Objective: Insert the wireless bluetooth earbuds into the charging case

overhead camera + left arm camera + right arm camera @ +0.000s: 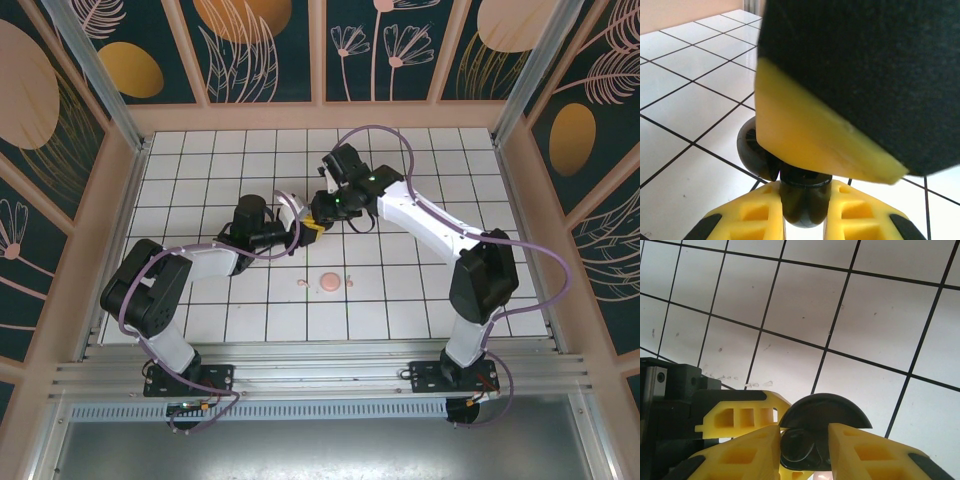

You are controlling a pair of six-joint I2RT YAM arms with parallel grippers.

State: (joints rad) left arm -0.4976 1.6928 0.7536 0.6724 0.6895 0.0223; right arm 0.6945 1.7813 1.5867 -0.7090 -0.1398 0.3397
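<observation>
Near centre of white gridded tabletop (200,170): round pink case (328,283) lying flat, one pale pink earbud (303,285) just left of it, a second (352,283) just right. Black earbuds not made out. Farther back, mid-tabletop, both arms meet. Left claw (805,187) narrow, yellow fingers (760,212) clamped on glossy black charging case (825,412). Right claw (804,432) narrow, gripping the same case from the opposite side; its rounded lid stands open above the fingers.
</observation>
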